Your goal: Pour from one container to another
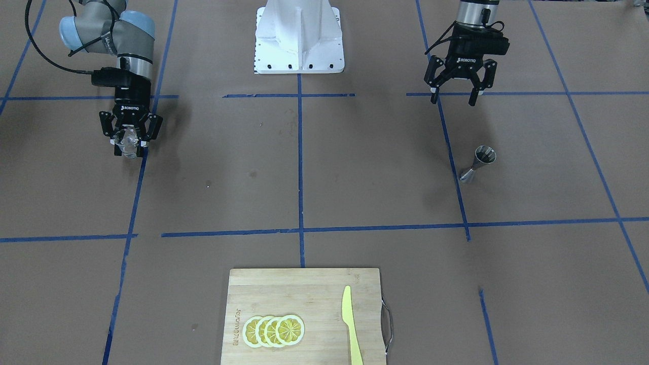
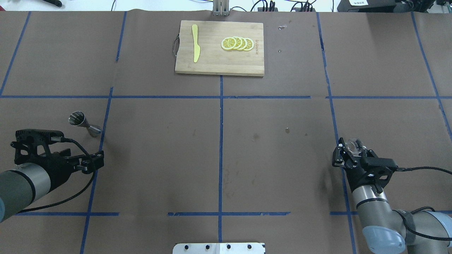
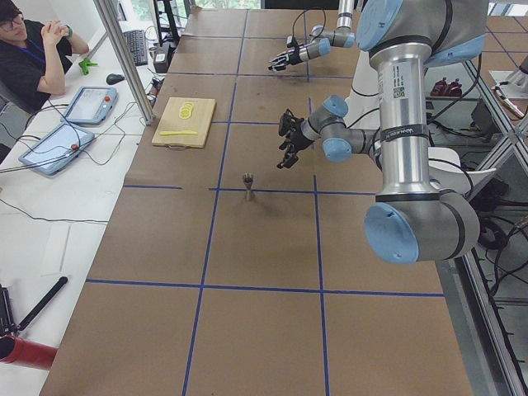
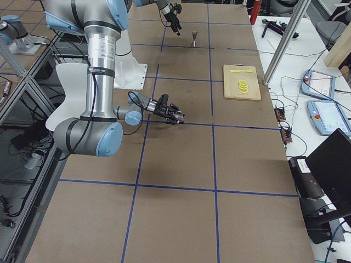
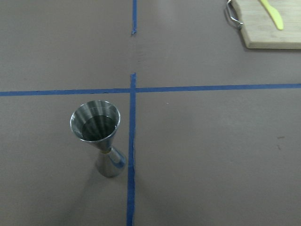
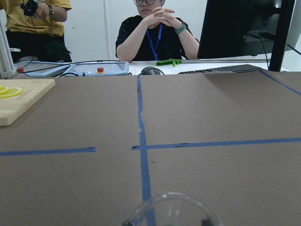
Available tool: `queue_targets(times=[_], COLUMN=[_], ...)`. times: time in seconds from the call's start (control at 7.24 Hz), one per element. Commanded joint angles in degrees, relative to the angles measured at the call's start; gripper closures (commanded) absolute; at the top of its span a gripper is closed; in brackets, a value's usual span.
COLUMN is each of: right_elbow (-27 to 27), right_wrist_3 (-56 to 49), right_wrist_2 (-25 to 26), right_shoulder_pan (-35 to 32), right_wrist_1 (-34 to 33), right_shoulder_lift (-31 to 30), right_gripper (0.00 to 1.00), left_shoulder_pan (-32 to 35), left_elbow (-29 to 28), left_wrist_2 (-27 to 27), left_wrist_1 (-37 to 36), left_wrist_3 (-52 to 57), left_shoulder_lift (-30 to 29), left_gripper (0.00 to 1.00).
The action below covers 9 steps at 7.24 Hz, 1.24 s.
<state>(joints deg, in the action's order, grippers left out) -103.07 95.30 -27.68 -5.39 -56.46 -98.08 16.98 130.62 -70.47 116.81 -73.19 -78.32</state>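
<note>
A steel jigger (image 2: 84,124) stands upright on the brown table at the robot's left, also seen in the front view as the jigger (image 1: 477,163) and in the left wrist view as the jigger (image 5: 100,136), its upper cup facing up. My left gripper (image 1: 457,90) hangs open above and behind it, nothing between its fingers. On the other side my right gripper (image 1: 131,140) is shut on a small clear glass (image 2: 353,145), held low over the table; the glass rim (image 6: 169,209) shows at the bottom of the right wrist view.
A wooden cutting board (image 2: 219,60) at the far middle edge carries lemon slices (image 2: 237,43) and a yellow plastic knife (image 2: 195,48). Blue tape lines grid the table. The white robot base (image 1: 299,38) stands at the near middle. Operators sit beyond the far edge.
</note>
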Motion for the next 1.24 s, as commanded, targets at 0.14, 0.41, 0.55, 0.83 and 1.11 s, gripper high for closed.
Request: queue_targets(times=[0.14,0.41,0.55,0.83,1.11], right_elbow=[1.21,2.26,2.35,2.44,2.44], right_wrist_3=[0.15,0.06,-0.11,-0.11,-0.11], right_wrist_2=[0.08,0.17,0.08,0.17,0.17], right_shoulder_pan=[0.12,0.12,0.12,0.12,0.12], right_wrist_1=[2.58,2.67,2.67,2.67,2.67], right_shoulder_lift=[0.00,-0.01,-0.01,0.08,0.08], right_gripper=[0.88,0.57,0.48,0.31,0.27], left_shoulder_pan=[0.33,0.42,0.42,0.42,0.42], left_elbow=[1.40,1.13,0.87,0.78,0.60], left_wrist_2=[-1.25,-1.25,-1.34,-1.25,-1.25], left_wrist_1=[-0.62,-0.54,-0.62,-0.54,-0.54], left_wrist_3=[0.94,1.38,1.38,1.38,1.38], left_shoulder_lift=[0.01,-0.16,-0.25,-0.25,-0.34], left_gripper=[0.00,0.00,0.00,0.00,0.00])
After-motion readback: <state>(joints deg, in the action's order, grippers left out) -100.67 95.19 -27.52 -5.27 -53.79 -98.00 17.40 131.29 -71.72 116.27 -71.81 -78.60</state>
